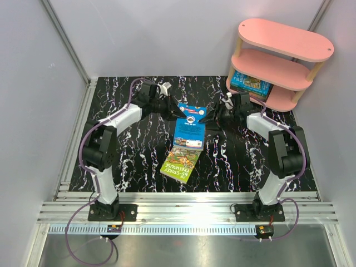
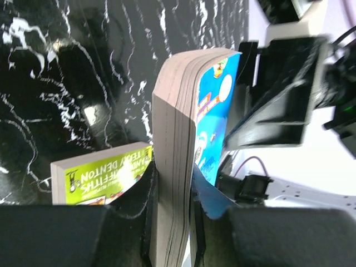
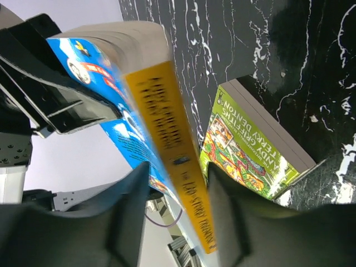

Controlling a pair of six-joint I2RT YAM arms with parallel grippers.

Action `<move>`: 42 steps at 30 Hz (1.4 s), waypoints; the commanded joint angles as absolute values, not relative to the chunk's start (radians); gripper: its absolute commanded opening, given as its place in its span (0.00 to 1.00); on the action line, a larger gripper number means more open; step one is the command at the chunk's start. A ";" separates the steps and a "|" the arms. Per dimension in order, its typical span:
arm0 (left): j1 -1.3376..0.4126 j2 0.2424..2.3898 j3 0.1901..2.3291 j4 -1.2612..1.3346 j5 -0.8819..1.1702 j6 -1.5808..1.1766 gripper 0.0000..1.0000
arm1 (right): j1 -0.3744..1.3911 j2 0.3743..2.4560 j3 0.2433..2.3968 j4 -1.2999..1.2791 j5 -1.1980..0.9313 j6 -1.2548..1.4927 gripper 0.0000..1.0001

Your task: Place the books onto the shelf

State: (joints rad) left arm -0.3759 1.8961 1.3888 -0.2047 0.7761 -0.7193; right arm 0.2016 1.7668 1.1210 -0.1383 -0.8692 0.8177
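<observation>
Plainly this is a handover, as I judge it: the blue book (image 1: 189, 123) hangs above the table (image 1: 139, 161), between the two arms and well apart from the shelf (image 1: 289, 39) in the far right corner. The left gripper (image 1: 170, 111) is clamped on its page edge, cover and pages pinched tight; the right gripper (image 3: 177, 189) has its jaws apart around the yellow spine, one finger close to the cover, the other showing a sliver of gap, so it does not grip yet.

To do it well, the right should close squarely on the spine, deep enough that the thin paperback cannot pivot, before the left lets go; a release too soon would drop it onto the green book (image 1: 181, 161) lying flat just below. The right arm is nearer the shelf, where one book (image 1: 250, 83) already sits on the lowest tier; the blue one should go in beside it, clear of the posts.
</observation>
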 commanded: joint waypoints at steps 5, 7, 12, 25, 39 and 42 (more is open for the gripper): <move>-0.390 1.925 1.529 -0.046 0.839 -0.848 0.00 | 0.224 1.681 1.123 -0.025 -0.983 0.888 0.18; -0.388 1.934 1.548 -0.038 0.844 -0.862 0.00 | 0.224 1.672 1.126 -0.011 -0.991 0.900 0.12; -0.390 1.951 1.603 -0.023 0.850 -0.894 0.00 | 0.224 1.661 1.172 0.022 -0.980 0.930 0.00; -0.388 1.927 1.648 -0.164 0.770 -0.821 0.87 | -0.030 1.689 1.341 0.181 -0.965 1.077 0.00; -0.377 1.796 1.396 -0.228 0.746 -0.735 0.86 | -0.297 1.868 1.456 0.644 -0.914 1.431 0.00; -0.377 1.787 1.384 -0.262 0.739 -0.710 0.85 | -0.317 1.893 1.460 0.657 -0.867 1.445 0.00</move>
State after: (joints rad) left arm -0.3801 1.8465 1.3918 -0.2470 0.7467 -0.7555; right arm -0.3004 1.8942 1.3968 0.5098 -0.9001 1.3792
